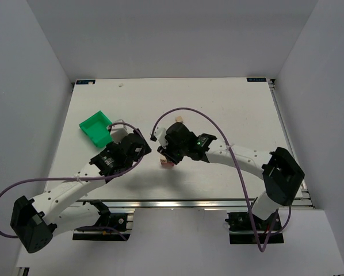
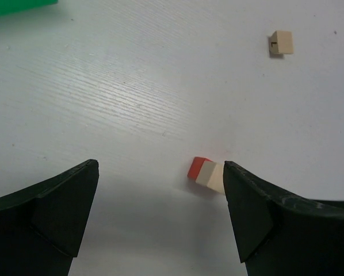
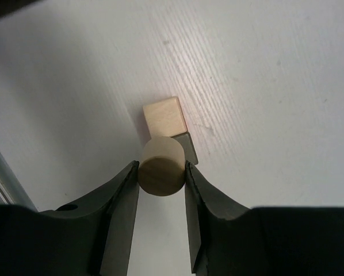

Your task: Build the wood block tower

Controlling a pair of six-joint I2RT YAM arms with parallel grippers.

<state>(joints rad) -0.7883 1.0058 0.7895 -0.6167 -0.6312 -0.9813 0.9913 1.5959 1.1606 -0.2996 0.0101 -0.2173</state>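
Your right tool (image 3: 162, 175) grips a pale wooden cylinder (image 3: 161, 165), with a beige wooden cube (image 3: 163, 117) at its 12 o'clock; your left tool (image 2: 160, 190) stands wide.

One green bin (image 1: 96, 129), one red block (image 2: 198, 168), two beige cubes (image 2: 281, 42), one wooden cylinder (image 3: 162, 167).

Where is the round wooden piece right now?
In the right wrist view, the round wooden piece is pinched in the right gripper, with the pale cube and a grey block just beyond it.
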